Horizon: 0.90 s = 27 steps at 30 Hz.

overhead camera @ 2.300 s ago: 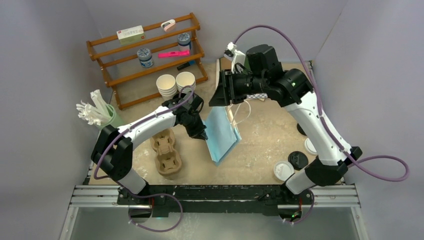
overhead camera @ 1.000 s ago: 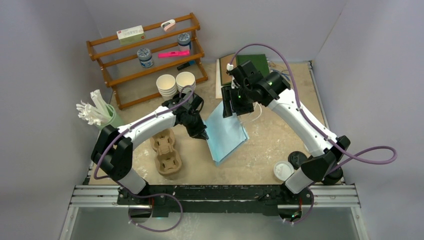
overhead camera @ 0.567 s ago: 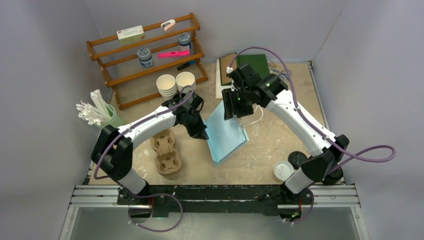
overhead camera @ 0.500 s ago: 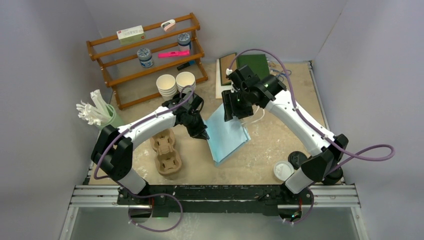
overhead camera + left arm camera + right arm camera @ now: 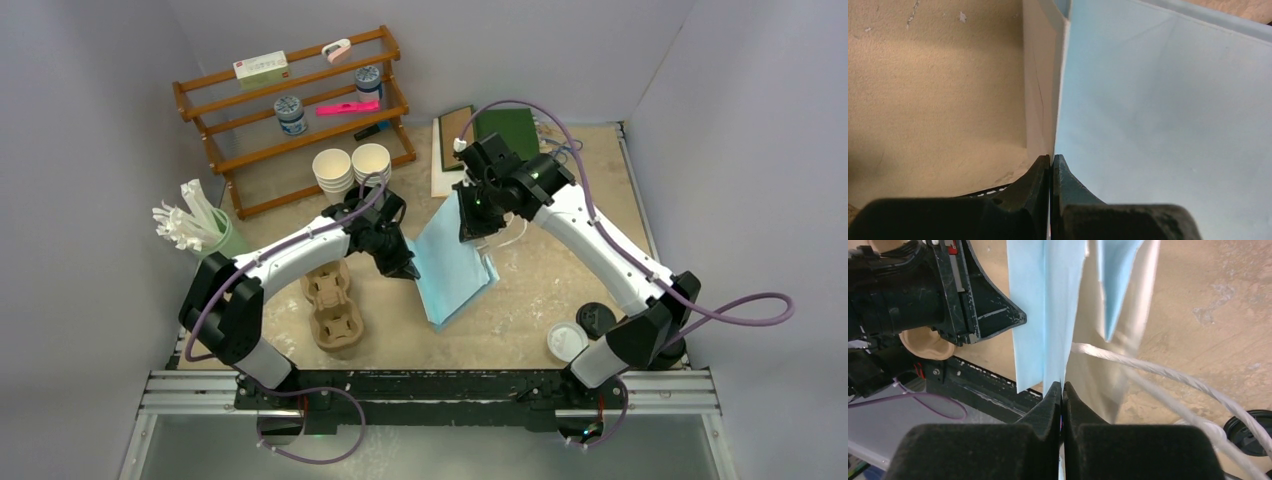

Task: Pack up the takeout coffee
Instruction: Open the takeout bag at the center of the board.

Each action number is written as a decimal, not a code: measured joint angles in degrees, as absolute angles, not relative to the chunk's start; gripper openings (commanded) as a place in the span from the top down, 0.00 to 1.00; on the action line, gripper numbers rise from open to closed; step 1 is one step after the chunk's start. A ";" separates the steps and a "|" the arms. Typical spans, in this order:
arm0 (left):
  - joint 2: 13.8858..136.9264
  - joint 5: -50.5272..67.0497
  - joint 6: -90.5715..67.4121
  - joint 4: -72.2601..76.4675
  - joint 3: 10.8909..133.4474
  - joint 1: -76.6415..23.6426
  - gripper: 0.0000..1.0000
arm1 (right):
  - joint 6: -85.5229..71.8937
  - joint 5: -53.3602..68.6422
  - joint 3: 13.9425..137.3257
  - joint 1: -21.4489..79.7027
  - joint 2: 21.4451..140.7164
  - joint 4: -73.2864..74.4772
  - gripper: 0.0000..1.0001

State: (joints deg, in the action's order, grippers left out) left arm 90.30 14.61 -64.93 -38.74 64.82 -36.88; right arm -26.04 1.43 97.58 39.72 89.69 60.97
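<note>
Pale-blue paper, smooth and creased into flat gussets, is filling both wrist views: I am holding a paper bag (image 5: 455,280) between the two arms over the sandy table (image 5: 530,290). The left gripper (image 5: 1050,162) is pinching the bag's left edge, black fingertips pressed together on the sheet, with a white inner face showing beside them. The right gripper (image 5: 1062,387) is clamping the far rim the same way, jaws closed on the blue paper, while twisted white cord handles (image 5: 1148,372) are trailing past.

Loose lids are sitting by the right arm's base, well apart from the bag: white ones just beside black ones. A brown moulded-pulp carrier (image 5: 333,305) is lying near the left gripper. A box (image 5: 261,67) on the wooden rack (image 5: 300,140) is carrying print too small for me to read.
</note>
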 measured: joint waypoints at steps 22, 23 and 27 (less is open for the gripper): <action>82.98 24.27 -51.31 -10.72 46.46 -36.88 0.77 | -25.45 13.19 100.44 27.07 85.71 63.44 1.00; 82.94 24.56 -51.29 -9.21 45.71 -36.86 0.74 | -25.45 13.39 100.64 26.79 85.71 63.55 1.00; 81.73 25.61 -51.44 -3.92 41.56 -36.86 0.69 | -25.50 14.68 101.36 26.11 85.45 63.48 1.00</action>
